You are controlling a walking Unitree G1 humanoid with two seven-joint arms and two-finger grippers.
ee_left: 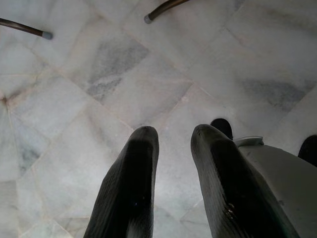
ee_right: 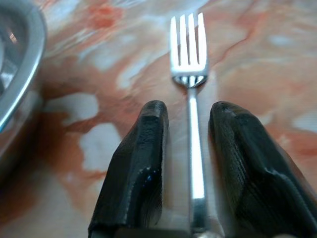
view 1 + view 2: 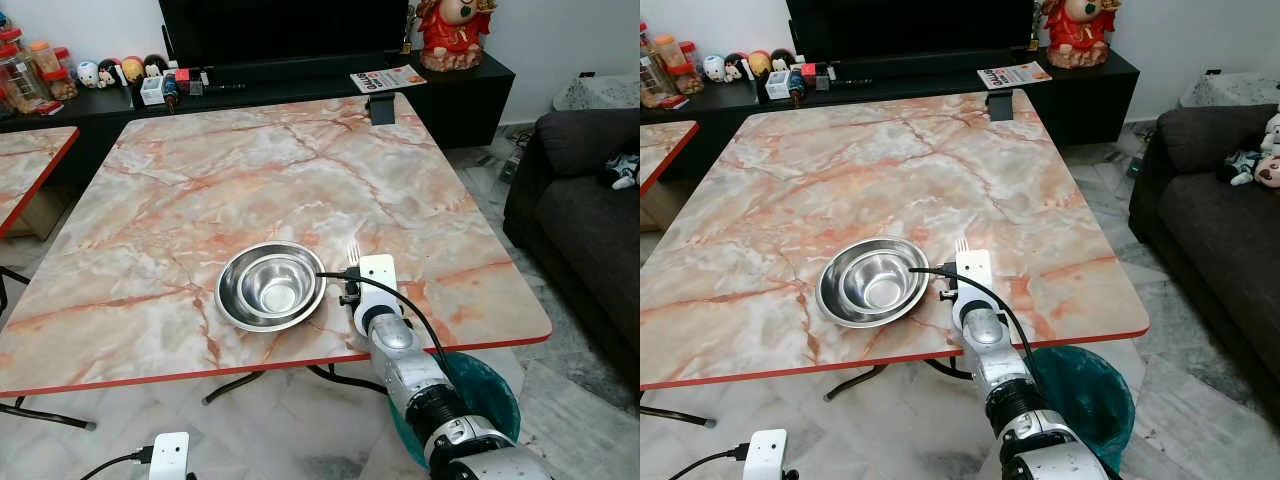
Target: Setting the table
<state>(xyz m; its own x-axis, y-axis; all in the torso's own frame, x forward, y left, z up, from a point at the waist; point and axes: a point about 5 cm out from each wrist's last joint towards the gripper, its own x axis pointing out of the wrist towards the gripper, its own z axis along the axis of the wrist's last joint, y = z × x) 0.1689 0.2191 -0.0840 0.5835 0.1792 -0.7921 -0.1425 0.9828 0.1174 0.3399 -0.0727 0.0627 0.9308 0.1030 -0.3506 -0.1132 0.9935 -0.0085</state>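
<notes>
Best to lift the parted right gripper [image 2: 188, 144] straight off the slim silver metal fork [image 2: 189, 99], lying loose between its fingers just right of the round steel bowl [image 3: 271, 285], without nudging it.

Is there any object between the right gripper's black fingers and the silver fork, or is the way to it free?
Nothing visible stands between them. The silver metal fork lies on the marble-patterned table, its handle running between the open black fingers of the right gripper. The stainless steel bowl sits apart, to the fork's left.
</notes>
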